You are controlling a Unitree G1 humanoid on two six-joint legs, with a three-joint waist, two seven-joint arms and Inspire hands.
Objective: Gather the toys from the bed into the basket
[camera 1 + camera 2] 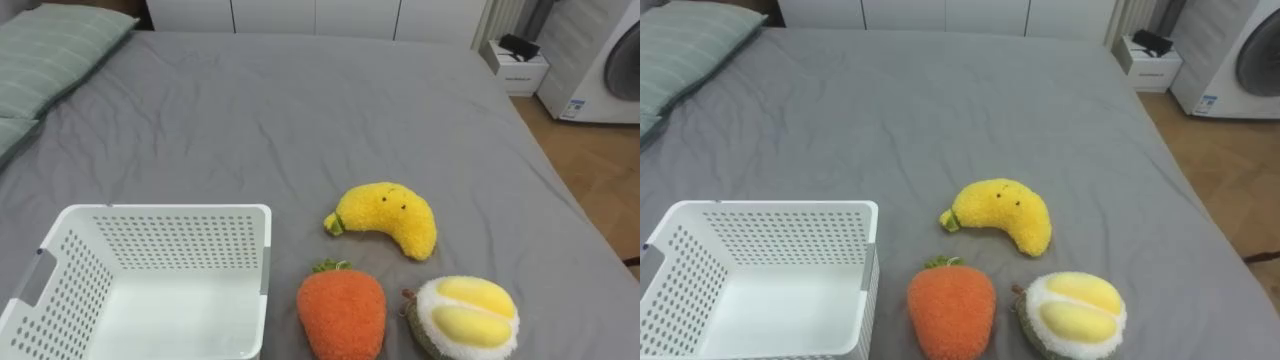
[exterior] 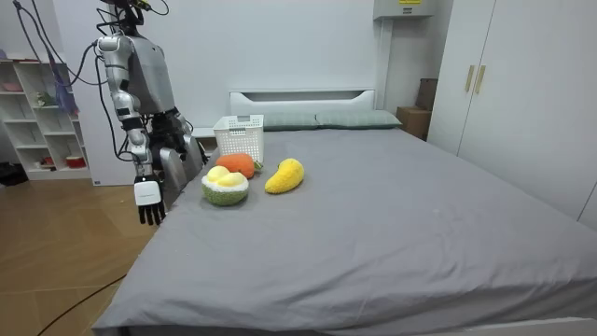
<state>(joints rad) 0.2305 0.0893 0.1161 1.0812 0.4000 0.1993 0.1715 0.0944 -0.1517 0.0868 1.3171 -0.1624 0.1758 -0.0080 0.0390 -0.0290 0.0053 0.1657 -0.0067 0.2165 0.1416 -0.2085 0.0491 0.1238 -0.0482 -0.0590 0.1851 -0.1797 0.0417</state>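
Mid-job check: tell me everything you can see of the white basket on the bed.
The white basket is rectangular and looks like plastic. Its walls are perforated with small holes, with a handle slot in its left wall. It stands upright, open-topped and empty as far as shows, on the grey bed, left of the carrot toy, with a narrow gap between them.

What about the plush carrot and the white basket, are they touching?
Apart: the left eye view shows grey bedsheet between the carrot and the basket.
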